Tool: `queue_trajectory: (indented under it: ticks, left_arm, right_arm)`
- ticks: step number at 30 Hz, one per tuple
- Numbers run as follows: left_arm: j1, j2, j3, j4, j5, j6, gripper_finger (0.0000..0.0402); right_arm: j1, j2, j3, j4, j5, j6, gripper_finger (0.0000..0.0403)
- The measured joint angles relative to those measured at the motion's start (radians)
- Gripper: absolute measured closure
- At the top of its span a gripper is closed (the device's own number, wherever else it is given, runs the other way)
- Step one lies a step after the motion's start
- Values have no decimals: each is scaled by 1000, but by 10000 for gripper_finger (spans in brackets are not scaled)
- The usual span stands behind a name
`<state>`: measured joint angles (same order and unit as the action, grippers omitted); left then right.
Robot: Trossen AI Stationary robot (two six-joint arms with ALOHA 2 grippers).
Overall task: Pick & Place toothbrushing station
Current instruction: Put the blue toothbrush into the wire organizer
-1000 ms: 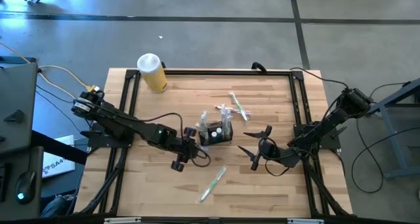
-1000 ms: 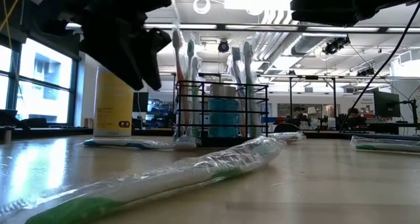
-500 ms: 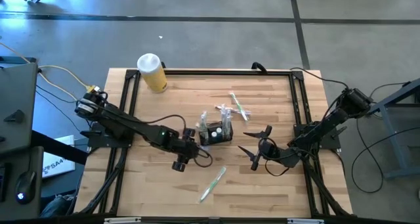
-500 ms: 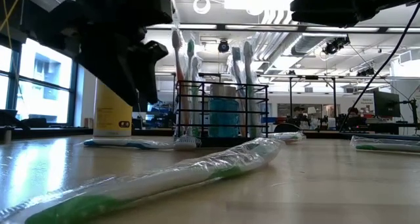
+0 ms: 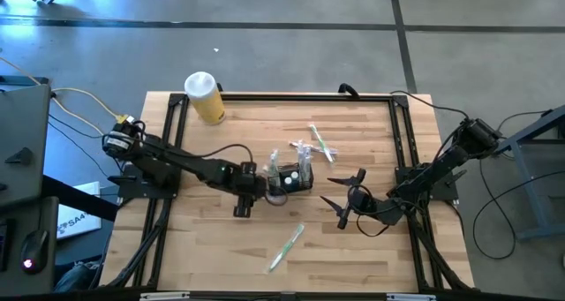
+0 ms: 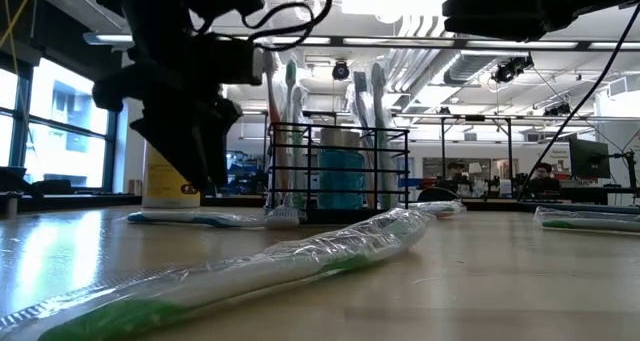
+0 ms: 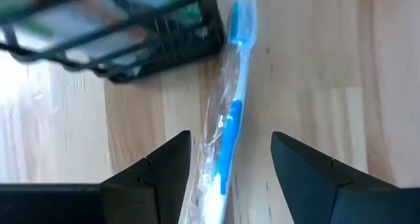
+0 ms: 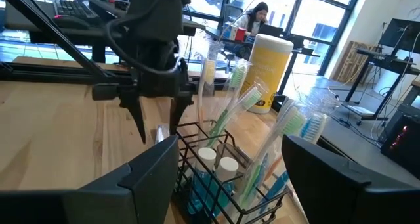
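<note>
You see a black wire-grid caddy [image 5: 291,179] on the pale, light-brown wood-grain table [image 5: 371,257]. In it stand toothbrushes with green, white and blue handles [image 8: 252,102], beside a translucent blue bottle [image 6: 341,178] and two white caps [image 8: 218,160]. A blue-and-white toothbrush [image 7: 231,119] lies in clear wrap beside the caddy. A green-and-white wrapped toothbrush [image 5: 287,246] lies nearer the table's front edge. The cylinder [image 5: 205,99] is yellow with a white lid. Both arms are dark.
</note>
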<state>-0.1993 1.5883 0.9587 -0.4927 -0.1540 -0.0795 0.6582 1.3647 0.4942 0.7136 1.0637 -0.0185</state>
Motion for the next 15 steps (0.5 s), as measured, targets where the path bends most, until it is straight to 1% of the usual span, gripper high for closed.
queue_trajectory:
  ticks: [3,7,13,15]
  left_arm:
    - [12,0,-26,32,1,0,199]
    - [18,0,-56,53,-33,-4,199]
    - [16,13,-59,102,-32,-7,199]
    - [16,19,-60,92,-30,-8,199]
  right_arm:
    - [0,0,0,0,0,0,141]
    - [0,0,0,0,0,0,141]
    - [0,0,0,0,0,-1,141]
    - [0,0,0,0,0,-1,141]
